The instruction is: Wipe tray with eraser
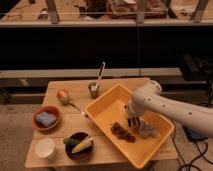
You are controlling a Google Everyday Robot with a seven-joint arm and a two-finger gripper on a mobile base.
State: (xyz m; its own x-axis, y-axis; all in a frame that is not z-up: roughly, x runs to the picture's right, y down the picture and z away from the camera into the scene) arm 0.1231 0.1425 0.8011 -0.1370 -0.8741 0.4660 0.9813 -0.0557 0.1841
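The yellow-orange tray (pixel 102 111) sits at an angle on the right half of the wooden table. A brown crumb pile (pixel 122 132) lies on its floor. My white arm reaches in from the right, and my gripper (pixel 134 122) is down inside the tray, just right of and above the crumbs. A small greyish-dark block, the eraser (pixel 146 131), shows right beside the gripper's tip on the tray floor. I cannot tell whether the gripper holds it.
Left of the tray stand a brown bowl with a blue pad (pixel 46 119), a dark bowl with yellow and green food (pixel 80 145), a white cup (pixel 45 148), a round fruit (pixel 62 94) with a spoon (pixel 76 107), and a small cup holding a white utensil (pixel 94 89).
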